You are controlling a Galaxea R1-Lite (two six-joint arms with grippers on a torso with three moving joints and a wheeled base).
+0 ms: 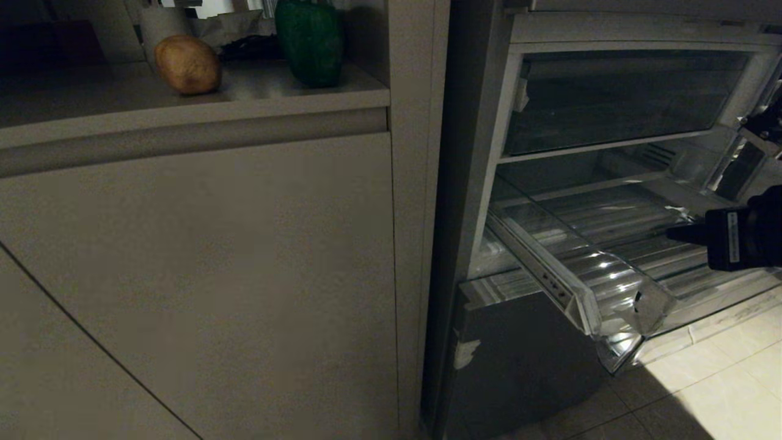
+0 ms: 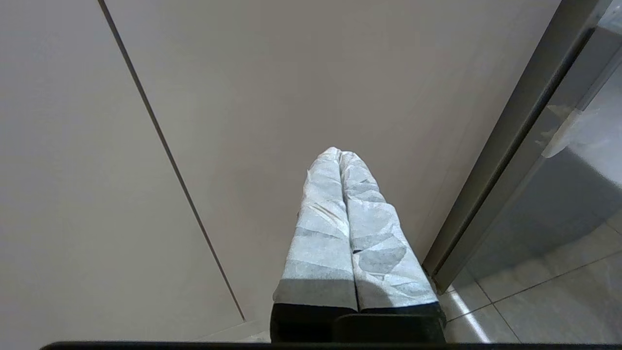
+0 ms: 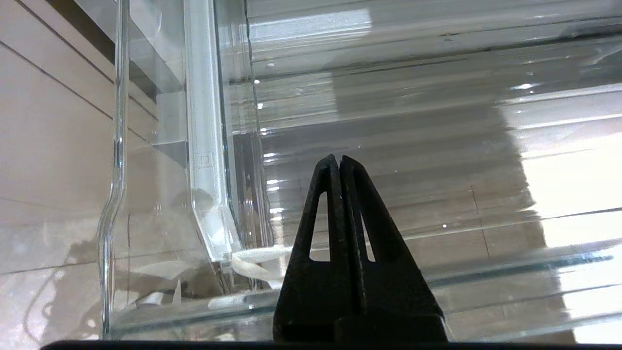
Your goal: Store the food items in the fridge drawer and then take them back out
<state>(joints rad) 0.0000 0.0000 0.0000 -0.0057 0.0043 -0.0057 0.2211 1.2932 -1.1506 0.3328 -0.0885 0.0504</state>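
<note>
A tan-brown potato [image 1: 186,64] and a green bell pepper [image 1: 308,43], the food items, rest on the counter at upper left. The clear fridge drawer [image 1: 550,278] stands pulled out of the open fridge at right, and nothing lies on its ribbed floor [image 3: 413,121]. My right gripper [image 1: 678,233] reaches in from the right edge over the drawer. In the right wrist view its black fingers are shut [image 3: 337,158] and hold nothing, hovering above the ribs near the drawer's corner wall [image 3: 204,170]. My left gripper [image 2: 340,154], wrapped in white, is shut and empty, parked facing a cabinet door.
Grey cabinet fronts [image 1: 201,275] fill the left under the counter edge [image 1: 275,98]. A tall grey panel [image 1: 415,183] separates the cabinet from the fridge. A second clear bin [image 1: 611,98] sits above the drawer. Pale floor tiles [image 1: 721,379] lie below at right.
</note>
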